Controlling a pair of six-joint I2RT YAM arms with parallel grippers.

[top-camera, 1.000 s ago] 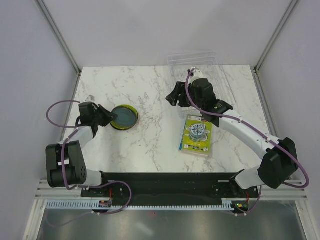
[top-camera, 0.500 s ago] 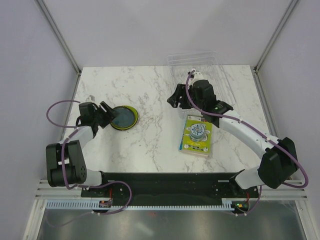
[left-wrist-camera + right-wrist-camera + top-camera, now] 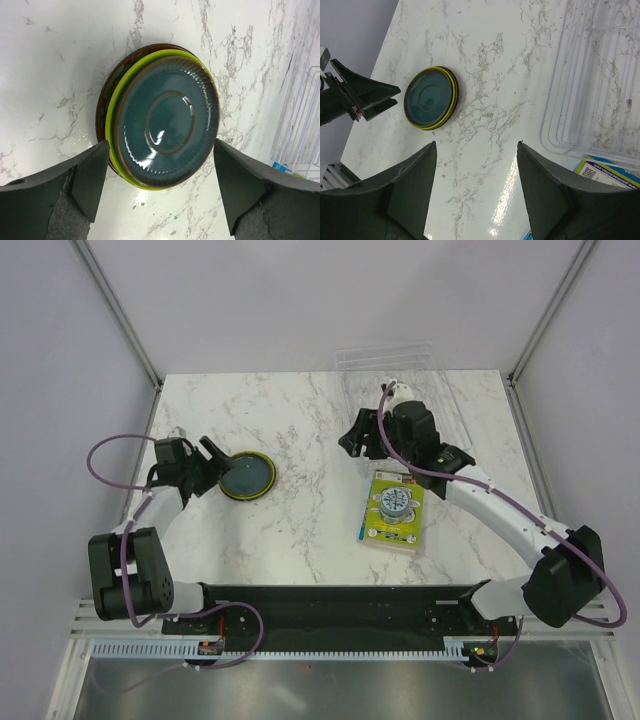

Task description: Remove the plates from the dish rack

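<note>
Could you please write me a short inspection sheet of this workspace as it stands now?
Surface: white marbled table, no spills seen.
Job's things: teal plate tops a stack on the lime green plate and a dark red-rimmed plate; clear dish rack far right, no plates seen in it.
Clutter: green-yellow package near the rack.
Grippers: left claw open beside the stack; right claw open above the table.
Cables: purple cables loop along both arms.
Surroundings: lilac walls, metal posts.

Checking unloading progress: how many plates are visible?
3, stacked on the table: teal plate on top, lime green plate beneath, dark reddish plate lowest. Another may be hidden.
</note>
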